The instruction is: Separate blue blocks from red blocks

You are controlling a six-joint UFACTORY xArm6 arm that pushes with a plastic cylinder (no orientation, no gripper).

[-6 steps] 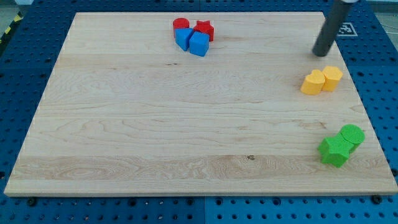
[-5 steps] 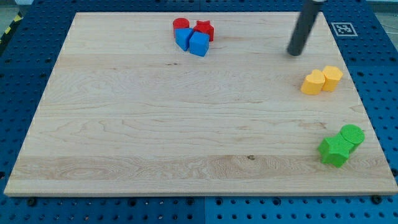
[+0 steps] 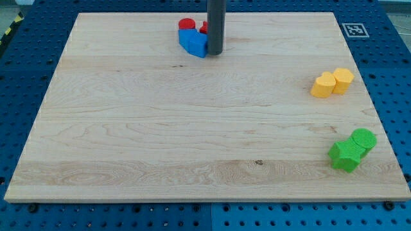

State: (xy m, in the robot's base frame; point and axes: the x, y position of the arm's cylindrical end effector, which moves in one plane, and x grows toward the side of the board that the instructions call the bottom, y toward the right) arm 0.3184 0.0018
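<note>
Near the board's top edge, left of centre, two blue blocks (image 3: 193, 42) sit pressed together, their shapes hard to tell apart. A red cylinder (image 3: 186, 25) stands just above them. A red star block (image 3: 203, 28) is mostly hidden behind my rod. My tip (image 3: 215, 52) rests on the board right against the right side of the blue blocks, below the red star.
Two yellow blocks (image 3: 332, 82) sit together near the view's right edge. A green star block (image 3: 345, 155) and a green cylinder (image 3: 363, 139) sit at the lower right. A marker tag (image 3: 354, 29) lies off the wooden board (image 3: 160, 128) at top right.
My tip has swept from the view's upper right to the left, arriving at the right side of the red and blue cluster. The blue blocks look slightly shifted.
</note>
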